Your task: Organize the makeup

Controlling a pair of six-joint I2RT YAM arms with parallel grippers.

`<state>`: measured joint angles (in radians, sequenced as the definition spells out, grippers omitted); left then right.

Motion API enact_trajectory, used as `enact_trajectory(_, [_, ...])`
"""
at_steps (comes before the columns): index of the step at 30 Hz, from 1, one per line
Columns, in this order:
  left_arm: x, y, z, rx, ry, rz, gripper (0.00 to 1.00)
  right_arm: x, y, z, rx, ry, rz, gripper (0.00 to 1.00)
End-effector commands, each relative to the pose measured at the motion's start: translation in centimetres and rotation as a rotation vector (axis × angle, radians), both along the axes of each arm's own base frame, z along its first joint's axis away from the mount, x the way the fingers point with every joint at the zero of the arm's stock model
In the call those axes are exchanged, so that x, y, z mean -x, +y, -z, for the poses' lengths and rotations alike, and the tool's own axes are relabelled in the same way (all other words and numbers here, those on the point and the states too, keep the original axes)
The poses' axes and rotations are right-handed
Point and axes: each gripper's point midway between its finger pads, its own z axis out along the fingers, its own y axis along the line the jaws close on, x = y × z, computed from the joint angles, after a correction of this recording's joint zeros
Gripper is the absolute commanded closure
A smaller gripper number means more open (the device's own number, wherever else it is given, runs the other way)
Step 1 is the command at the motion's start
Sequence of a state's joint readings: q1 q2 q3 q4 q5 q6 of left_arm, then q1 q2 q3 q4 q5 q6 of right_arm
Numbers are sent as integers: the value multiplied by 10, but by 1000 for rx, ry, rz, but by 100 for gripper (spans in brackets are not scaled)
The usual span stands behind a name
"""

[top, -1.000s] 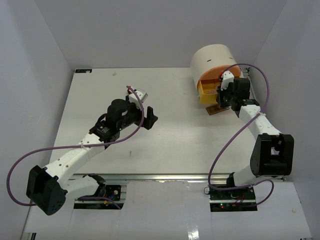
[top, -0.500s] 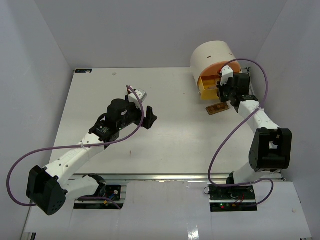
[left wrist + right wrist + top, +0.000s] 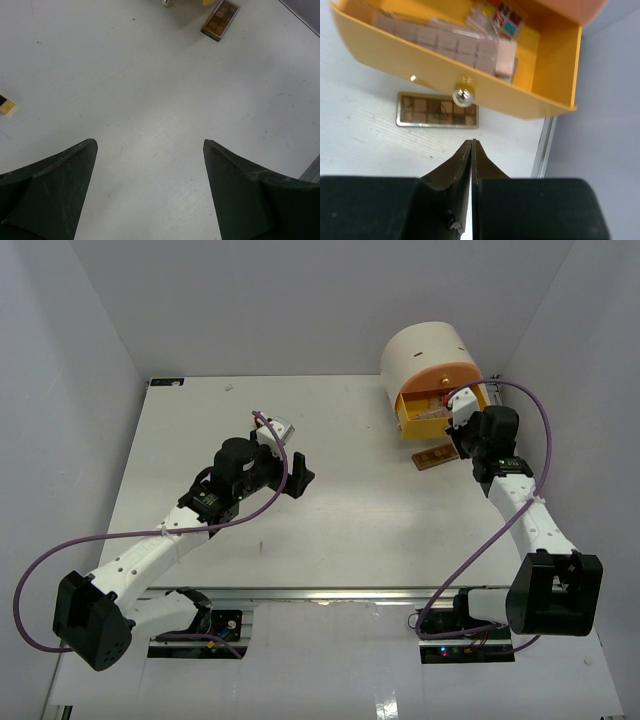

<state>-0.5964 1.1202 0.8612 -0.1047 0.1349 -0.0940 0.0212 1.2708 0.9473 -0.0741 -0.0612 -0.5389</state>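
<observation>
A brown palette (image 3: 435, 457) lies flat on the white table just in front of the open yellow drawer (image 3: 440, 415). It also shows in the right wrist view (image 3: 437, 110) and the left wrist view (image 3: 220, 20). Inside the drawer (image 3: 550, 60) lie a pink-grey palette (image 3: 445, 40) and a multicoloured palette (image 3: 506, 15). My right gripper (image 3: 471, 142) is shut and empty, just short of the drawer's silver knob (image 3: 463, 95); it shows in the top view (image 3: 460, 432). My left gripper (image 3: 297, 480) is open and empty above mid-table (image 3: 150, 142). No sponges or lipsticks show.
The round cream drawer unit (image 3: 428, 350) stands at the back right corner. The table's right edge (image 3: 542, 145) and the right wall are close to my right gripper. A small yellow-and-black item (image 3: 6, 104) lies at the left edge of the left wrist view.
</observation>
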Motion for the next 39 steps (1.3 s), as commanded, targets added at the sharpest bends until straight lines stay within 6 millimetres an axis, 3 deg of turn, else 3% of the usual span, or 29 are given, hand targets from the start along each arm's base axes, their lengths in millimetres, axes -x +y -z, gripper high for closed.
enact_trajectory(1, [1, 1, -11, 18, -25, 4, 2, -7, -32, 11, -54, 15, 179, 92])
enact_trajectory(2, [0, 2, -12, 18, -29, 1, 2, -7, -34, 25, -76, 72, 198, 92])
enact_trajectory(3, [0, 3, -11, 15, -26, -3, 2, -13, -32, 19, -128, 74, 225, 92])
enact_trajectory(5, [0, 4, -12, 15, -31, -6, 2, -15, -35, 37, -173, 158, 279, 92])
enact_trajectory(9, [1, 4, -12, 16, -33, -3, 2, -27, -38, 43, -284, 185, 380, 92])
enact_trajectory(16, [0, 3, -11, 14, -31, 0, 2, -69, -55, 39, -406, 102, 563, 92])
enact_trajectory(19, [-1, 4, -10, 8, -30, -7, 2, -91, -57, 26, -454, -12, 554, 92])
enact_trajectory(22, [-2, 5, -8, 1, -28, -13, 2, -104, -54, 26, -487, -39, 542, 92])
enact_trajectory(25, [-3, 5, -7, 0, -26, -14, 2, -109, -48, 25, -505, -42, 506, 92])
enact_trajectory(34, [-3, 4, -5, -3, -20, -8, 2, -118, -22, -3, -547, -105, 325, 92])
enact_trajectory(37, [-3, 5, -6, -5, -25, -15, 2, -115, -29, 3, -530, -77, 366, 92])
enact_trajectory(39, [-3, 6, -7, -4, -29, -17, 2, -105, -43, 14, -500, -56, 458, 92])
